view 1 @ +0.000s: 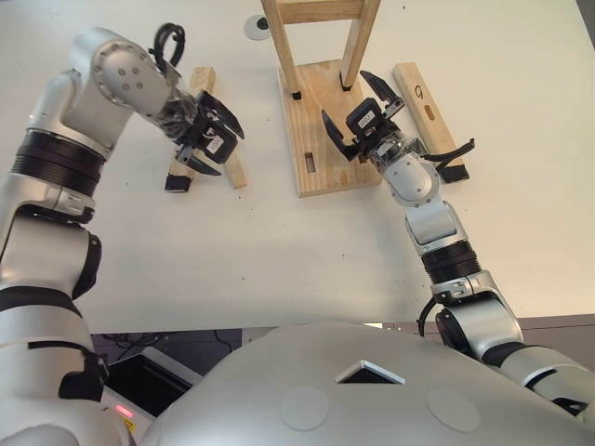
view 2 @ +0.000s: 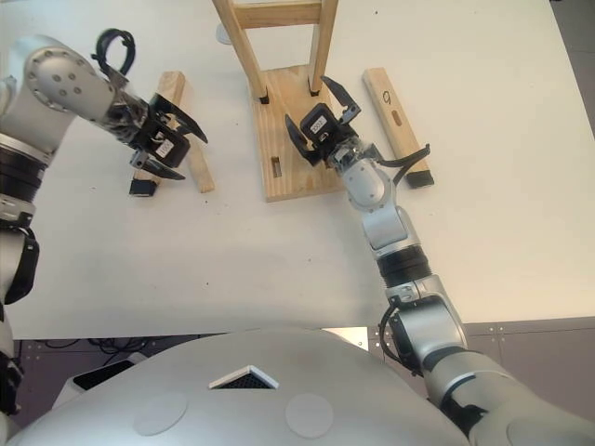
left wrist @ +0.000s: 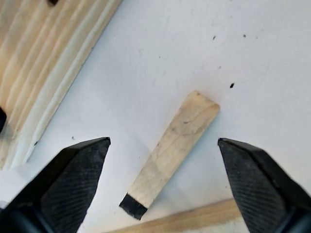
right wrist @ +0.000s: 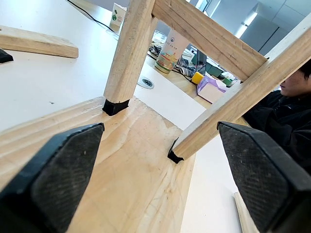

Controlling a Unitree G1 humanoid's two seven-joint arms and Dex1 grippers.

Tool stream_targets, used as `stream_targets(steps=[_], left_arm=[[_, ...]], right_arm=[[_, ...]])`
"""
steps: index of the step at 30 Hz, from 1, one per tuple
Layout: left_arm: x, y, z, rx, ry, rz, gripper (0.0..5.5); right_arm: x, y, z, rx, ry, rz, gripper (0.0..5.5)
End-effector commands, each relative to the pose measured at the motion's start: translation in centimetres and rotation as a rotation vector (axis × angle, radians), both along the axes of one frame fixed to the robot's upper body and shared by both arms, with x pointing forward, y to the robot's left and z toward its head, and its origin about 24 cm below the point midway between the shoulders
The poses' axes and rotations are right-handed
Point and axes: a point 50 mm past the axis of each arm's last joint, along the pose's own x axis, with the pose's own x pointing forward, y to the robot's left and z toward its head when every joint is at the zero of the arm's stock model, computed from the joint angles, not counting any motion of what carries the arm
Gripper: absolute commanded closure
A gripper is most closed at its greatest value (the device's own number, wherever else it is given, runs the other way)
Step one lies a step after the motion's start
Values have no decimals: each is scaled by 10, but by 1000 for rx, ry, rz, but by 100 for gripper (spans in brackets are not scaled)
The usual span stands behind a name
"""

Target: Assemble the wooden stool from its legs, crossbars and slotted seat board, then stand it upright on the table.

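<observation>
Pine, pale and straight-grained, makes up the slotted seat board, a flat rectangle lying on the smooth white table. Two square-section legs stand in the board's far slots, black-tipped at the foot and leaning slightly, tied together higher up by a plain crossbar. The right gripper hangs over the board just in front of those legs, its jaws spread wide and holding nothing; the ribbed black pads show a fine crosshatch. Just right of the board lies a loose flat bar with an oval slot and a black end. Well to the left of the board, the left gripper hovers with its wedge-shaped fingers wide apart and empty, straddling a tapered black-tipped stick on the table. A second stick, also black at its near end, lies beside it.
</observation>
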Motion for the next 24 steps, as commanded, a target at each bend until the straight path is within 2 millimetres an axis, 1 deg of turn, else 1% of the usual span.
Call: stream_targets(steps=[1, 5, 8, 9, 10, 11, 13, 15, 16, 18, 20, 24], left_arm=[[0, -9, -16, 51, 10, -36, 135], [5, -4, -38, 230, 65, -22, 135], [8, 7, -54, 395, 110, -6, 135], [8, 12, -59, 439, 120, -4, 153], [8, 15, -62, 466, 124, -4, 161], [8, 16, -66, 484, 132, -7, 180], [6, 13, -71, 484, 149, -30, 205], [5, 0, -74, 420, 171, -49, 239], [4, -7, -73, 383, 175, -60, 247], [4, -14, -72, 341, 176, -81, 285], [2, -15, -70, 328, 180, -108, 322], [-9, -8, -70, 341, 195, -179, 326]], right_arm=[[1, 1, 0, -8, 5, 11, 120], [3, 2, 1, -8, 1, 8, 120], [3, 6, 1, 0, -2, 10, 120], [2, 8, 1, 3, -2, 12, 120], [2, 9, 1, 6, -2, 12, 120], [2, 11, 1, 9, -1, 14, 120], [0, 12, 0, 13, 1, 15, 120], [-1, 11, -2, 16, 6, 10, 120], [-2, 10, -2, 16, 8, 7, 120], [-2, 10, -3, 15, 11, 4, 120], [-2, 9, -4, 13, 12, 1, 120], [-2, 7, -4, 8, 10, -2, 120]])
